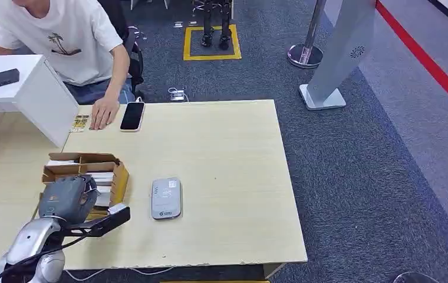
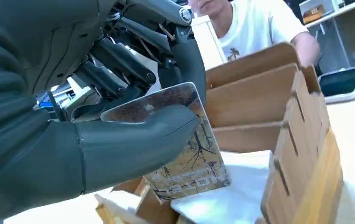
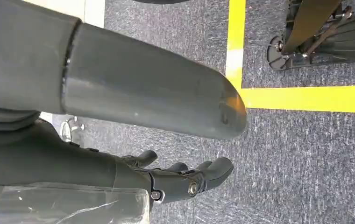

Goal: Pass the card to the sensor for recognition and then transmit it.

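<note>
I am holding the card (image 2: 185, 149) clamped in my left hand (image 1: 68, 199); the sensor (image 1: 166, 198) is lying at three o'clock, nearest that hand; my right hand (image 3: 185, 179) is hanging, fingers apart.

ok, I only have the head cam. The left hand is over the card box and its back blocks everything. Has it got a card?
Observer: Yes. The left wrist view shows the left hand pinching a brown printed card.
Operator: Is the card clear of the box?
Observer: Can't tell. The card's lower edge sits low by the walls of the wooden box.
Operator: And the right hand?
Observer: In the right wrist view the right hand hangs over the grey carpet, fingers apart, holding nothing.
</note>
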